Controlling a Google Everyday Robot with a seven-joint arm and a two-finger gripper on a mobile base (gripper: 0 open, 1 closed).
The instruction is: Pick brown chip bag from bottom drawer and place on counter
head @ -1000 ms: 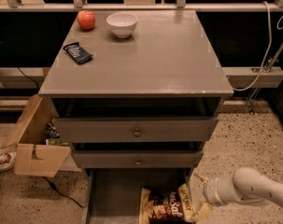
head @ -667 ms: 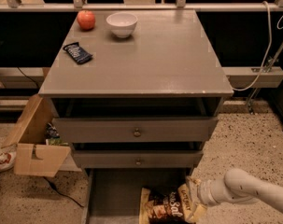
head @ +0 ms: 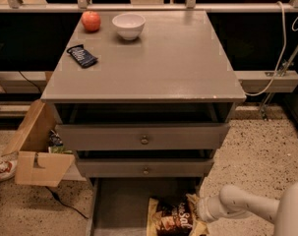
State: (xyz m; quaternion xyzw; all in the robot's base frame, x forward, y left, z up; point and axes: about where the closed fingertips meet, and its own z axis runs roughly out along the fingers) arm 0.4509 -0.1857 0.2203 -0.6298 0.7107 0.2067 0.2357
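The brown chip bag (head: 170,218) lies in the open bottom drawer (head: 121,205), at its right front, with white lettering on a dark centre and tan edges. My gripper (head: 201,211) comes in from the right on a white arm and sits at the bag's right edge, low over the drawer's right wall. Whether it touches the bag is hidden. The grey counter (head: 158,63) is the cabinet's top, well above the gripper.
On the counter's far left stand a red apple (head: 91,21), a white bowl (head: 128,25) and a small dark blue packet (head: 82,55). Two shallower drawers with knobs (head: 144,140) overhang the bottom drawer. A cardboard box (head: 38,149) stands left of the cabinet.
My arm has moved down, lowering the gripper at the right edge of the chip bag. The bag has stayed in place.
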